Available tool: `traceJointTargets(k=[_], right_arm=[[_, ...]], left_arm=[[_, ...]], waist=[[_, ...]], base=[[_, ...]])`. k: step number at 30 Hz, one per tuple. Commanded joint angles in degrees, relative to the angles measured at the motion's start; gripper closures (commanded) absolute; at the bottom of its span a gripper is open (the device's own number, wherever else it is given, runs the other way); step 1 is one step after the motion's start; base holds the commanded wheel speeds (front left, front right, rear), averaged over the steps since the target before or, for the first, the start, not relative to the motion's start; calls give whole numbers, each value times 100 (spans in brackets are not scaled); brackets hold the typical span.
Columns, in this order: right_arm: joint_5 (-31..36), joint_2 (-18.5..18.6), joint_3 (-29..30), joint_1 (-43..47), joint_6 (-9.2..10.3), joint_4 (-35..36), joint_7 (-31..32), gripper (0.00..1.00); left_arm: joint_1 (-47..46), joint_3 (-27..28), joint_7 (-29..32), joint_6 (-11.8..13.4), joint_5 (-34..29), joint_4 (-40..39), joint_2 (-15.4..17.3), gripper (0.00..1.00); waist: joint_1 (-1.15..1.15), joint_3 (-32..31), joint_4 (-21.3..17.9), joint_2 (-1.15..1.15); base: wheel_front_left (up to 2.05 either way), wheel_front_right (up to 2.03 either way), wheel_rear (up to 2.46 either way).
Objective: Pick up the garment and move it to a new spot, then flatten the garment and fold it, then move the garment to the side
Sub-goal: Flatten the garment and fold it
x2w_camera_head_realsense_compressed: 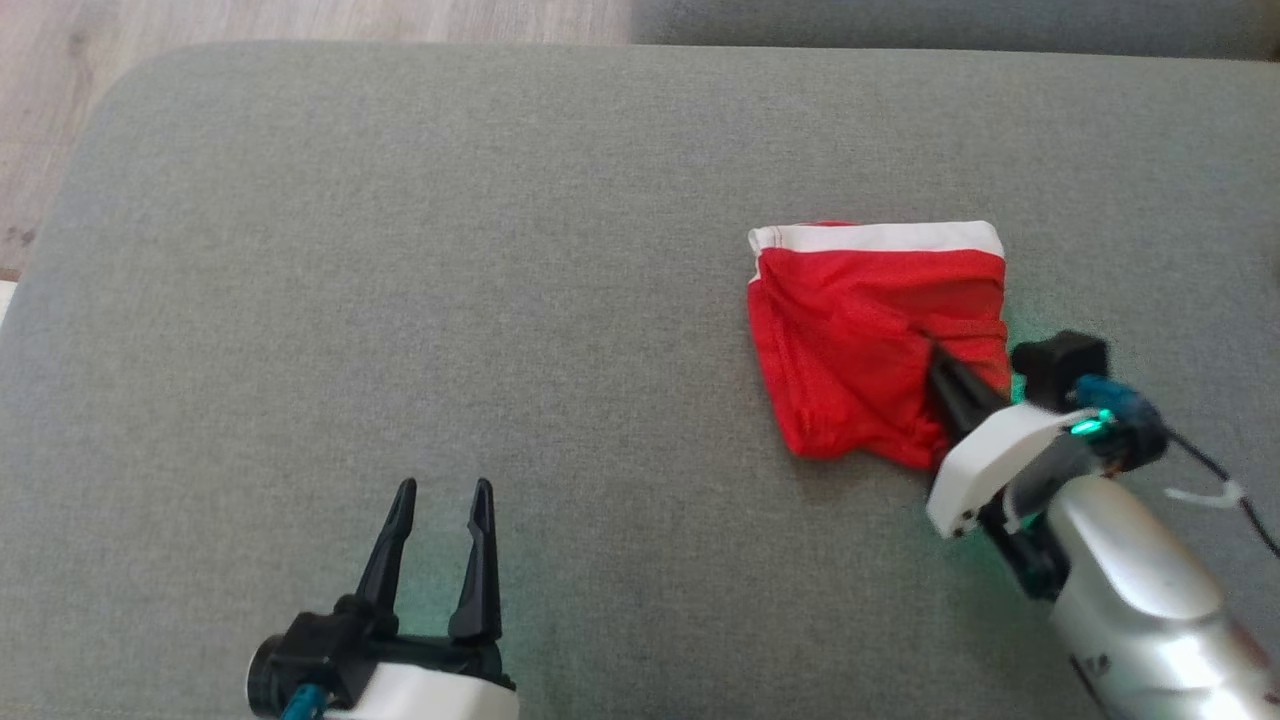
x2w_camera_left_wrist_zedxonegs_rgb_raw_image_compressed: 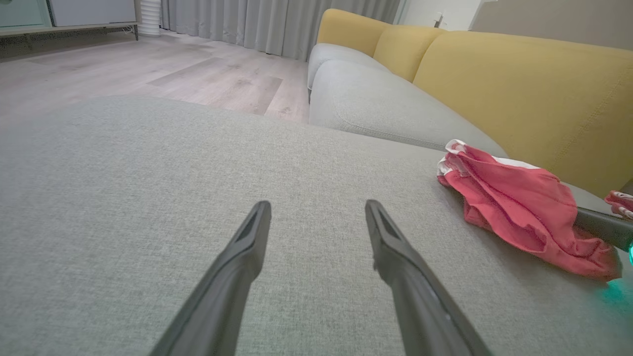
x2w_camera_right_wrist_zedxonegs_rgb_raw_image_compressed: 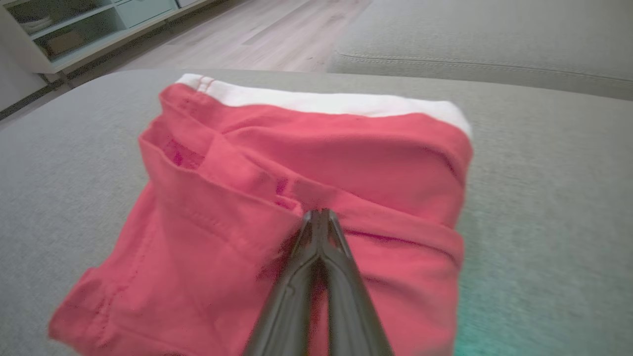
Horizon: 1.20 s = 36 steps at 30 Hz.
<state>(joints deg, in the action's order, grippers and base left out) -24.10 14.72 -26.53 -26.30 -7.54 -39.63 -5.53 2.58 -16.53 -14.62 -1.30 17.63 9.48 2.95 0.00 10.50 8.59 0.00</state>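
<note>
**Spotter:** Where's the piece?

**Me:** Red jersey (x2w_camera_head_realsense_compressed: 875,340) lies folded into a squarish packet on the right of the grey cushion (x2w_camera_head_realsense_compressed: 400,250), with a white band (x2w_camera_head_realsense_compressed: 880,237) along its far edge. My right gripper (x2w_camera_head_realsense_compressed: 932,348) is pinched tight on a ridge of the top layer, near the packet's right edge. Left gripper (x2w_camera_head_realsense_compressed: 444,487) hangs spread and empty, well apart.

**Spotter:** Plan?

**Me:** Looks like the move aside. The pinch may hold only one layer, so I'd drag low and slow rather than lift, or the fold opens.

**Spotter:** Any print?

**Me:** None readable. No lettering or label on the faces showing.
</note>
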Motion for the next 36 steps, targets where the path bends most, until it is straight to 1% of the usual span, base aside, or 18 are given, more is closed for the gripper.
traceJointTargets(k=[1,6,10,14,22,26,30,35,36], right_arm=[[-67,-58,-250,-119,5,125,-102,100],[-232,-145,-830,-41,5,262,-138,100],[-362,-230,-1248,49,5,376,-14,100],[-318,-302,-1526,105,5,299,192,100],[-387,-497,-1809,366,5,316,536,100],[-451,-523,-1749,441,5,473,368,100],[-481,-482,-1453,513,5,729,142,100],[-211,-270,-903,607,5,1065,-87,100],[-126,-222,-768,630,5,1144,-139,85]], left_arm=[[-200,164,-38,46,33,-162,-7,0],[-171,174,-38,63,55,-163,-7,0],[-161,172,-38,86,87,-165,-7,0],[-136,170,-38,108,113,-169,-7,0],[-20,241,-38,115,133,-183,-7,0],[27,259,-38,106,130,-185,-7,0],[88,286,-38,104,127,-186,-7,0],[199,326,-38,99,120,-195,-7,0],[217,325,-38,100,121,-200,-7,0]], waist=[[0,-10,19,0],[0,-43,52,0],[0,-74,72,0],[0,-127,72,0],[0,-362,-8,0],[0,-450,-65,0],[0,-565,-140,0],[0,-697,-238,0],[0,-707,-248,0]], base=[[0,0,0],[0,0,0],[0,0,0],[0,0,0],[0,0,0],[0,0,0],[0,0,0],[0,0,0],[0,0,0]])
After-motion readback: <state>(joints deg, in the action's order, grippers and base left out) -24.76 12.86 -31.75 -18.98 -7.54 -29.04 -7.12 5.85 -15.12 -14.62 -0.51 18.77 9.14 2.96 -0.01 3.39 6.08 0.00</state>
